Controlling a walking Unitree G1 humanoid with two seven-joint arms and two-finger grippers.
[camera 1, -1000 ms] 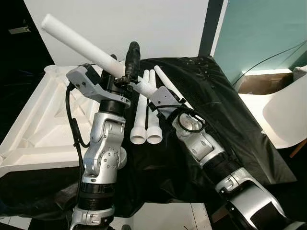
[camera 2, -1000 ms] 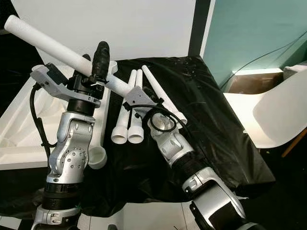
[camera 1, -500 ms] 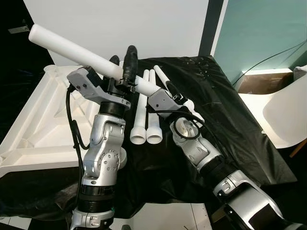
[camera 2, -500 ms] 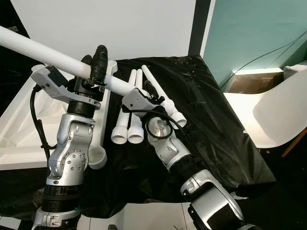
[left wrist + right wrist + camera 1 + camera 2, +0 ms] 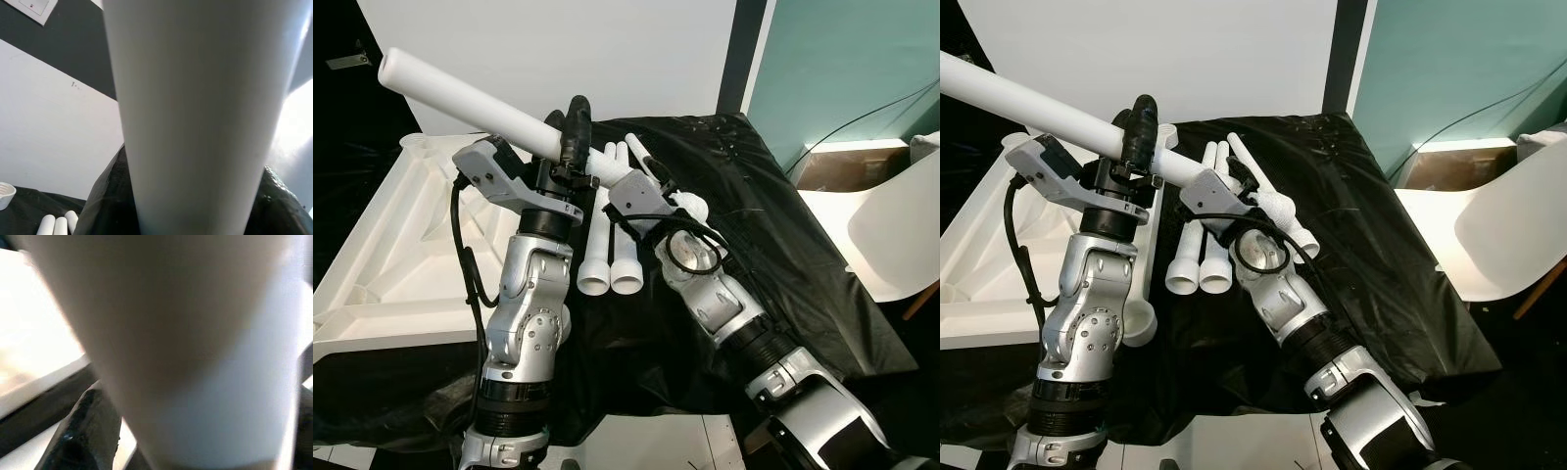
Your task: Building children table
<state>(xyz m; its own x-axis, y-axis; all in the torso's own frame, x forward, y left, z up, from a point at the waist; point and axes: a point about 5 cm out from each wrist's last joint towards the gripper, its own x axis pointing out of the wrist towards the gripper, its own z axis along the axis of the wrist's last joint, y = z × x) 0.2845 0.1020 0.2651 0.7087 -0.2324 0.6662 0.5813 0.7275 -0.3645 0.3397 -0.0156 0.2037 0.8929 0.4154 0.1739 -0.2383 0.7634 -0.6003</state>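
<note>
holding a long white table leg (image 5: 470, 103), the left gripper (image 5: 576, 132) has its two black fingers (image 5: 578, 117) clamped around the tube near its middle. the leg slants up from the gripper toward 10 o'clock, its free end raised high over the white tabletop (image 5: 391, 255). that tabletop lies upside down at 9 o'clock, ribs and corner sockets facing up, partly resting on a black sheet (image 5: 773, 235) that covers the surface in front of the robot.

the right gripper (image 5: 619, 181) sits just beside the left one, at the lower end of the same leg. its wrist view has the white tube pressed close with one dark finger (image 5: 83, 431) alongside it. whether those fingers are closed on the leg or merely against it, i cannot tell.

two more white legs (image 5: 612, 240) lie side by side on the black sheet at the centre, touching each other, their flared open ends pointing toward the robot. another leg (image 5: 651, 166) lies at a slant just to their 3 o'clock side, partly hidden behind the right arm.

a white chair (image 5: 901, 230) stands at 3 o'clock, well apart from the legs, with a cardboard box (image 5: 842, 166) beyond it against a teal wall (image 5: 842, 59).
</note>
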